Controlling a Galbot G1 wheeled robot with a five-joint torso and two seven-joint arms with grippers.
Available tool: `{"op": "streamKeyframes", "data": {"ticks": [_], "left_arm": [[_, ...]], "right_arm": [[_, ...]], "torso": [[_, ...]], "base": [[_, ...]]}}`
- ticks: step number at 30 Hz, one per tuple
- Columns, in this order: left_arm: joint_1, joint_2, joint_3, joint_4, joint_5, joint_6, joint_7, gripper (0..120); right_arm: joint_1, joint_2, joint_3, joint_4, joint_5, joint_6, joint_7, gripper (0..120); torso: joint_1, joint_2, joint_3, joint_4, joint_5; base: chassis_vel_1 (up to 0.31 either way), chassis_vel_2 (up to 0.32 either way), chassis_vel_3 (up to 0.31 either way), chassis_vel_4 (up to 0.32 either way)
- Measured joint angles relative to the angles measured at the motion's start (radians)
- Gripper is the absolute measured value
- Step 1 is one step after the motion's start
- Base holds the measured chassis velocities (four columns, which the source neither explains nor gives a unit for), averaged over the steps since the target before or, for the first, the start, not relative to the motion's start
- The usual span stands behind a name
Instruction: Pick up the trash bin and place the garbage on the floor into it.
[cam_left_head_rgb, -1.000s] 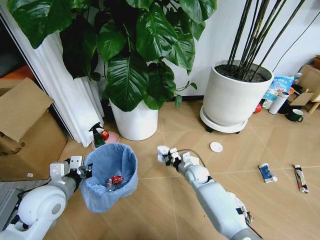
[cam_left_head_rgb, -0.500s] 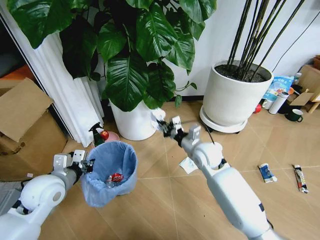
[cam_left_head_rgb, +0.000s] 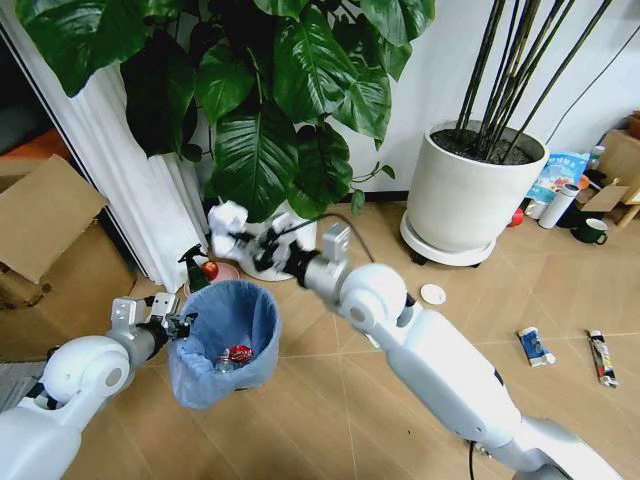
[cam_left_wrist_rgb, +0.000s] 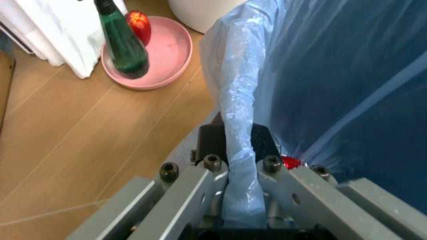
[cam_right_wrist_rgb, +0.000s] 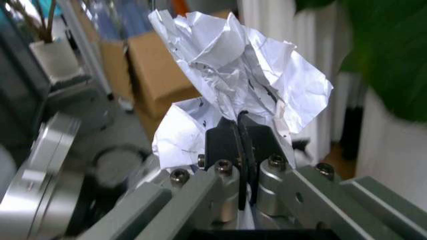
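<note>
At centre-left of the head view, the left gripper (cam_left_head_rgb: 172, 325) is clamped on the trash bin (cam_left_head_rgb: 225, 340) rim, holding it above the floor (cam_left_head_rgb: 330, 400). Just above, the right gripper (cam_left_head_rgb: 240, 242) pinches a crumpled paper wad (cam_left_head_rgb: 226, 220) before the white plant pot (cam_left_head_rgb: 272, 250). A green bottle (cam_left_head_rgb: 193, 270) stands on a pink dish (cam_left_wrist_rgb: 157, 62) beside the bin.

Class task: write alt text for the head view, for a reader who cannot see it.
The right gripper holds a crumpled white paper wad above the blue-lined trash bin, which the left gripper holds by its rim. Behind stand potted plants; more litter lies on the wood floor.
</note>
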Motion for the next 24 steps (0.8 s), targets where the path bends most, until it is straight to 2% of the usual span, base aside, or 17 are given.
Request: {"op": "streamKeyframes", "data": {"ticks": [5,7,8,17,18,24], "left_arm": [[-0.002,-0.003,0.003,0.001,0.001,0.000,-0.002,0],[-0.002,-0.004,0.003,0.001,0.002,0.000,-0.002,0],[-0.002,-0.004,0.003,0.001,0.002,0.000,-0.002,0],[0.009,-0.002,-0.006,-0.002,0.003,0.000,-0.003,0],[0.009,-0.002,-0.006,-0.002,0.003,0.000,-0.003,0],[0.020,-0.003,-0.016,-0.005,0.005,0.000,-0.004,0]], "right_arm": [[-0.029,-0.024,-0.036,0.015,-0.006,-0.020,0.007,0],[-0.048,-0.036,-0.052,0.015,-0.025,-0.023,0.014,8],[-0.048,-0.036,-0.052,0.015,-0.025,-0.023,0.014,8],[-0.067,-0.011,-0.079,-0.015,-0.044,-0.022,0.051,47],[-0.067,-0.011,-0.079,-0.015,-0.044,-0.022,0.051,47],[-0.063,-0.005,-0.084,-0.014,-0.044,-0.022,0.051,68]], "torso": [[0.000,0.000,0.000,-0.0002,0.0000],[0.000,0.000,0.000,-0.0002,0.0000],[0.000,0.000,0.000,-0.0002,0.0000],[0.000,0.000,0.000,0.0000,0.0000],[0.000,0.000,0.000,0.0000,0.0000],[0.000,0.000,0.000,0.0000,0.0000]], "base": [[0.000,0.000,0.000,0.000],[0.000,0.000,0.000,0.000],[0.000,0.000,0.000,0.000],[0.000,0.000,0.000,0.000],[0.000,0.000,0.000,0.000],[0.000,0.000,0.000,0.000]]}}
